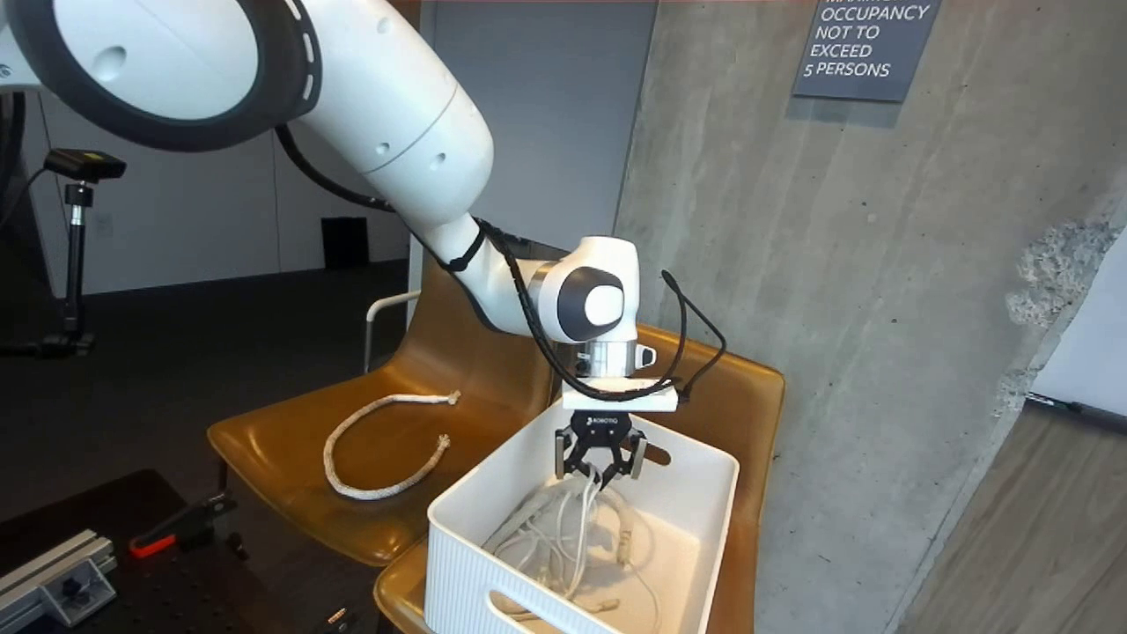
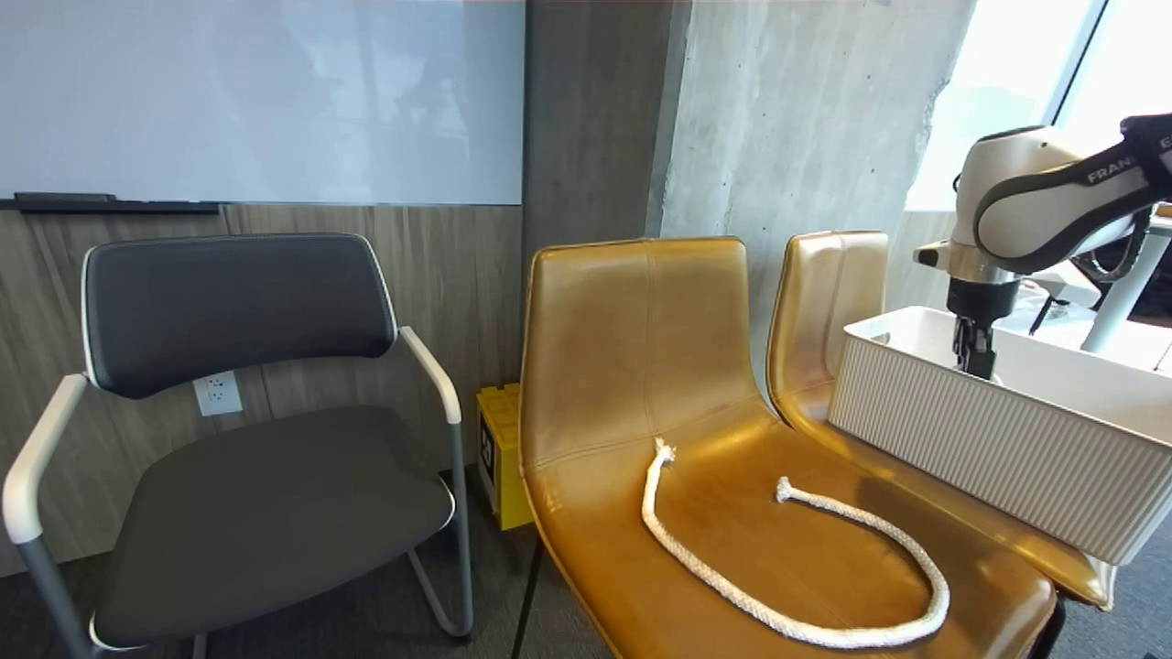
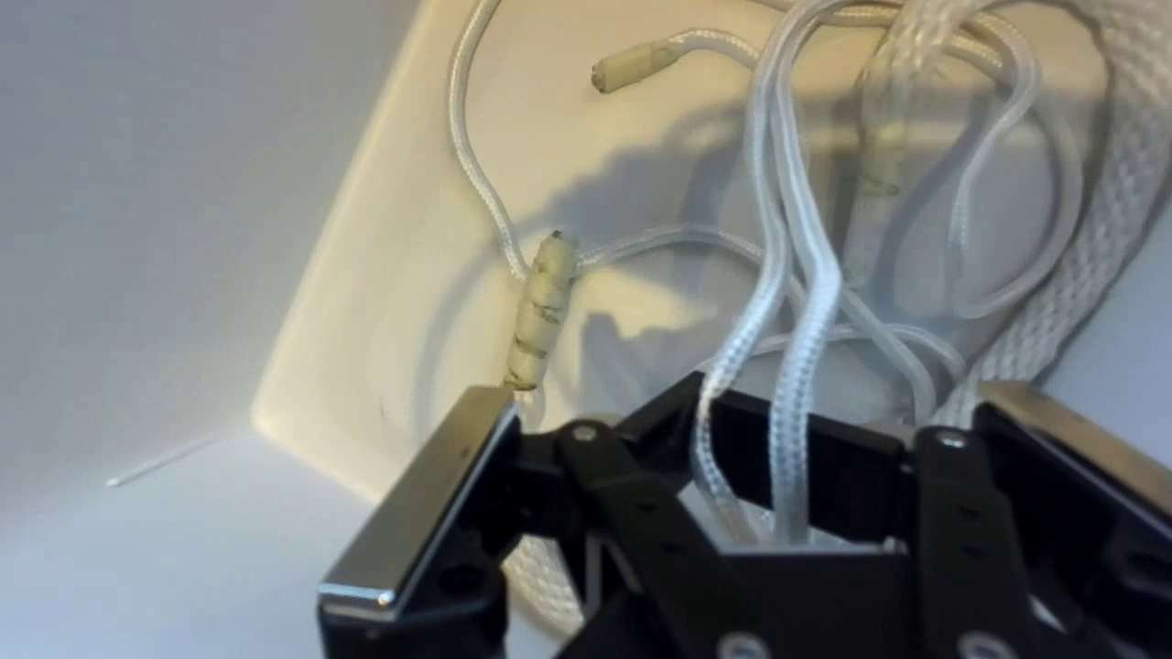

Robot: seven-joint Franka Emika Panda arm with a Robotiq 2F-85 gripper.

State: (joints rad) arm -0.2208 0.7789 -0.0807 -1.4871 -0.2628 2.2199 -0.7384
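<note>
My black two-finger gripper [image 1: 602, 477] is pinched tight on thin white braided cord [image 3: 797, 371]. It's partly inside a ribbed white plastic bin [image 1: 456, 559], bottom center of frame.

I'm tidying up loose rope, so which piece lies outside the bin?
The U-shaped rope, lying on the tan chair beside the white bin; the tangled white cords are inside that bin, with strands running up to the fingers.

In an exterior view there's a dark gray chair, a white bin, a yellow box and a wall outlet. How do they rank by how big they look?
1. Dark gray chair
2. White bin, cut off at the picture's edge
3. Yellow box, partly hidden
4. Wall outlet
</note>
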